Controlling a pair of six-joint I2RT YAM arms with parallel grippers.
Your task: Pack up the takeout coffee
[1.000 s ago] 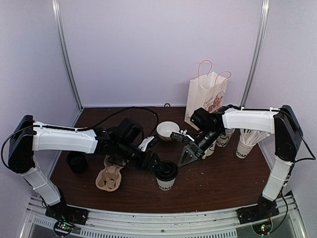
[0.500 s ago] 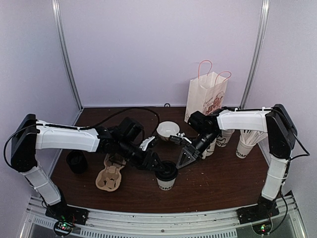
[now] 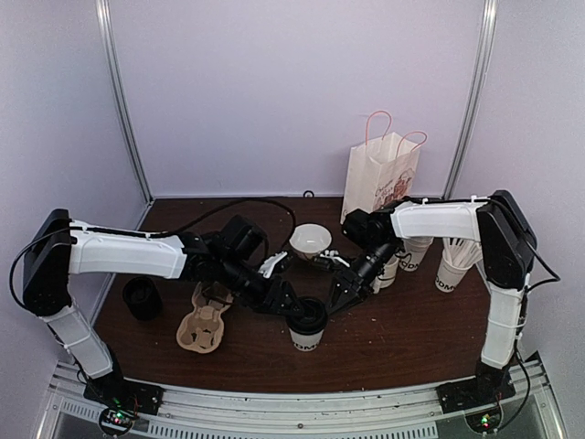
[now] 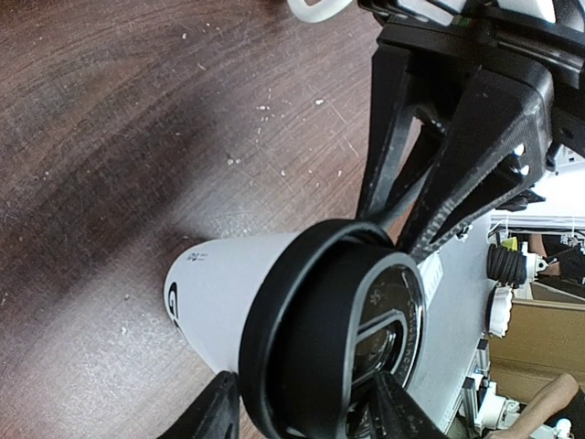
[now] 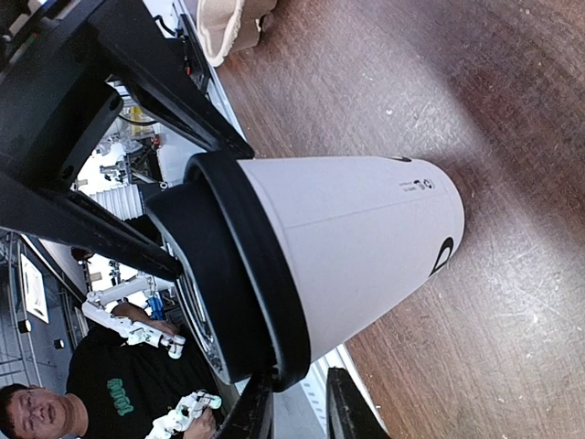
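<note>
Left gripper [image 3: 291, 307] is partly open around the lidded takeout cup [image 3: 308, 329]. The cup stands upright on the counter [image 3: 402, 352], just right of the cardboard carrier [image 3: 203, 322]. Right gripper [image 3: 334, 294] is set at the lid's rim, fingers narrowly parted; whether the rim is pinched cannot be told. Farther back, a white bowl [image 3: 310, 240] and a paper bag [image 3: 382, 183] are noted.

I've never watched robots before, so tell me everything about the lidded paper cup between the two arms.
The paper cup is small, white and tapered, narrower at the base, with bold black lettering low down and a black plastic lid on top. It stands upright on the dark wooden table. The left arm's jaws flank the lid; the right arm's jaws meet its rim from the opposite side, grip unclear.
</note>
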